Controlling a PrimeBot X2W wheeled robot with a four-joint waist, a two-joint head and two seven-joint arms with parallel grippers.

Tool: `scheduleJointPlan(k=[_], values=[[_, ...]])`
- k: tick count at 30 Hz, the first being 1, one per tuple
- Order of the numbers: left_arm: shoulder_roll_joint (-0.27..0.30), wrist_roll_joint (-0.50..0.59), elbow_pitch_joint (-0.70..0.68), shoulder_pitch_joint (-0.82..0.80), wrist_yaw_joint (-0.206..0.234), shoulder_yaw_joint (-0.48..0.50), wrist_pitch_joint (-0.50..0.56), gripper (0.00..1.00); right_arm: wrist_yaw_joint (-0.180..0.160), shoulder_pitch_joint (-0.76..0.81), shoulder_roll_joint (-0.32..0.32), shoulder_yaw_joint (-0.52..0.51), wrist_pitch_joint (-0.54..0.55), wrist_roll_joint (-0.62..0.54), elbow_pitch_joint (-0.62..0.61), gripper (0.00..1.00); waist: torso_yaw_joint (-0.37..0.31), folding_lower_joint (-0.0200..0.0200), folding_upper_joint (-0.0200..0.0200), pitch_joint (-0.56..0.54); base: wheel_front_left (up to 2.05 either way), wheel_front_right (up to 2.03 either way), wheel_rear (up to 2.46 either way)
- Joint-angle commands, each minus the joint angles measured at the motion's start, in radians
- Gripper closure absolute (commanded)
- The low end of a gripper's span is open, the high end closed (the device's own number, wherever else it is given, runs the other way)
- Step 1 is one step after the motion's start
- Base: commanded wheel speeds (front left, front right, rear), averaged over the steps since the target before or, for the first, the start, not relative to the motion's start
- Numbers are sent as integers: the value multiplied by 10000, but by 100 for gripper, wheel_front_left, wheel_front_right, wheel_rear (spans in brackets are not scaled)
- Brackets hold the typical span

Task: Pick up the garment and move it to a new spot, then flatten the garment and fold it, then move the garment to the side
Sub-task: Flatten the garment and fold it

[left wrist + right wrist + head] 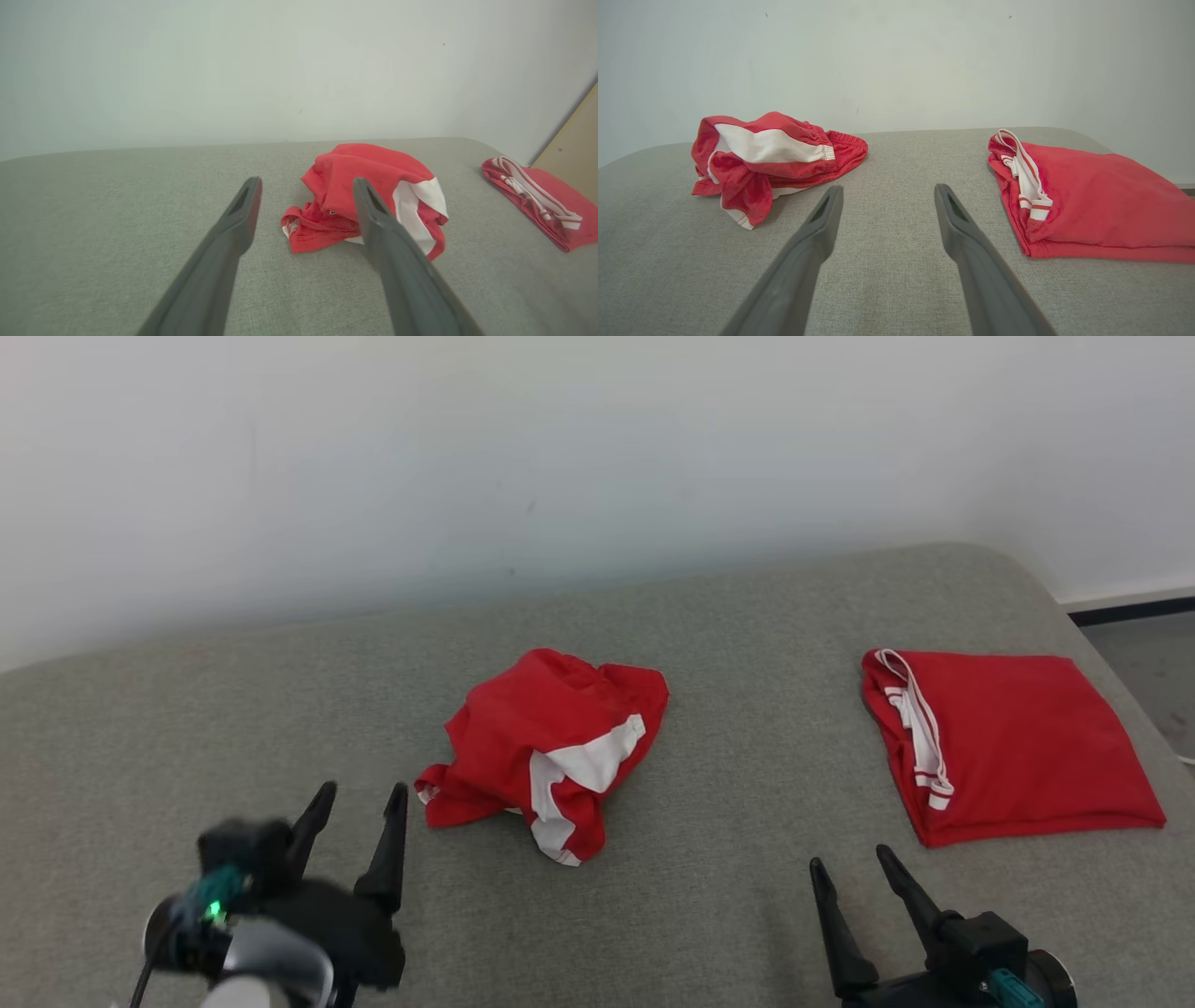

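Crumpled red-and-white garment lies mid grey cushion, untouched. Folded red garment at its 3 o'clock, well apart. Left gripper at crumpled garment's 8 o'clock, near hem, jaws spread, empty. Right gripper at its 4 o'clock, jaws spread, empty, over bare cushion. Step, judged: pick-up, grasp not yet made. Next move calls for: left gripper advances toward 2 o'clock, drops onto raised fold, pinches enough layers to lift whole heap.

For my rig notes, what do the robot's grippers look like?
On the left gripper and right gripper: two long, dark, pointed fingers each, black body, teal part. The left adds a green light, black cable and pale forearm.
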Motion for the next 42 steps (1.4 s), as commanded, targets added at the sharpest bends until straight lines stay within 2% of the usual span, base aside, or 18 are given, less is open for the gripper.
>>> scheduleJointPlan(k=[1,5,10,17,19,23,25,26,27,28,31,36,39,42], values=[[72,-132,266,-355,-48,-69,313,0,-27,-67,33,45,-44,28,12,0,-173,-1,-1,151,0,0,0],[151,-333,1512,-2091,-203,-566,1951,0,-27,-229,69,338,-55,67,72,0,-552,-1,-1,400,0,0,0],[104,-234,3007,-3573,180,-777,3683,0,-27,-487,90,794,-67,172,222,0,-1166,-1,-1,720,0,0,0],[10,-219,4177,-4458,598,-864,4407,0,-27,-765,96,987,-140,250,384,0,-1721,-1,-1,1077,0,0,0],[14,-236,4501,-4514,687,-875,4544,0,-27,-801,98,1032,-169,261,436,0,-1830,-1,-1,1085,0,0,0],[75,-72,5057,-4487,1146,-872,4696,0,-27,-822,93,1152,-195,310,538,0,-2007,-1,-1,1077,0,0,0],[54,-116,5272,-4408,1202,-874,4657,0,-27,-852,87,1198,-198,332,569,0,-2068,-1,-1,1068,0,0,0],[70,-82,5346,-4392,1186,-920,4594,7,-27,-862,83,1213,-207,333,585,0,-2085,-1,-1,1065,0,0,0],[68,-85,5348,-4402,1150,-928,4429,73,-27,-873,79,1220,-216,342,596,0,-2095,-1,-1,1061,0,0,0],[28,-168,5405,-4378,1104,-925,4348,100,-27,-880,75,1216,-223,346,607,0,-2095,-1,-1,1051,0,0,0],[-144,-470,5388,-4405,932,-893,3982,100,-27,-826,59,1179,-241,312,644,0,-2038,-1,-1,947,0,0,0],[-412,-1242,5026,-4718,508,-745,2539,100,-27,-718,27,1145,-239,297,689,0,-1899,-1,-1,749,0,0,0],[-482,-2246,4692,-4974,98,-752,1538,100,-27,-678,33,1153,-220,287,683,0,-1829,-1,-1,633,0,0,0],[-512,-3712,4183,-5140,-198,-1633,628,100,-27,-665,35,1191,-221,332,713,0,-1787,-1,-1,530,0,0,0]])
